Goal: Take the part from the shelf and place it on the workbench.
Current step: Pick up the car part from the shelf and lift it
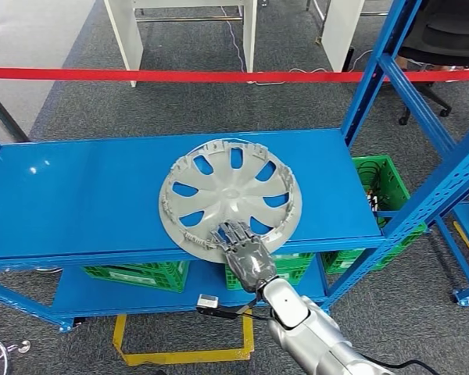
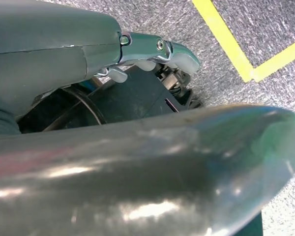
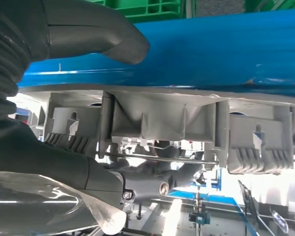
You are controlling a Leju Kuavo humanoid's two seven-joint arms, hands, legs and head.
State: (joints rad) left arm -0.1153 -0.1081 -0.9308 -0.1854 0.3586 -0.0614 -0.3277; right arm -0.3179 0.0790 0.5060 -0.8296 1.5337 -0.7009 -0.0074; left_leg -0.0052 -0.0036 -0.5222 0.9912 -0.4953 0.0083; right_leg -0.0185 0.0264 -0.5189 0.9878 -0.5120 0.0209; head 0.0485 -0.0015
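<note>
One round grey plastic hubcap (image 1: 230,195), spoked and clip-rimmed, lies on the smooth blue metal shelf (image 1: 73,195), its near rim between the open thumb and fingers of the right robot hand (image 1: 244,251).

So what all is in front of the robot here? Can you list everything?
hubcap: one, silver-grey, lying flat on the top shelf, near edge over the front lip
shelf: one, blue metal, two levels
crates: at least three, green, under the shelf and to its right
tape: one red strip, stretched across behind the shelf
floor marking: yellow lines on grey carpet
right hand: one, grey, open around the hubcap's near rim
left hand: one, grey, hanging above the floor, holding nothing
</note>
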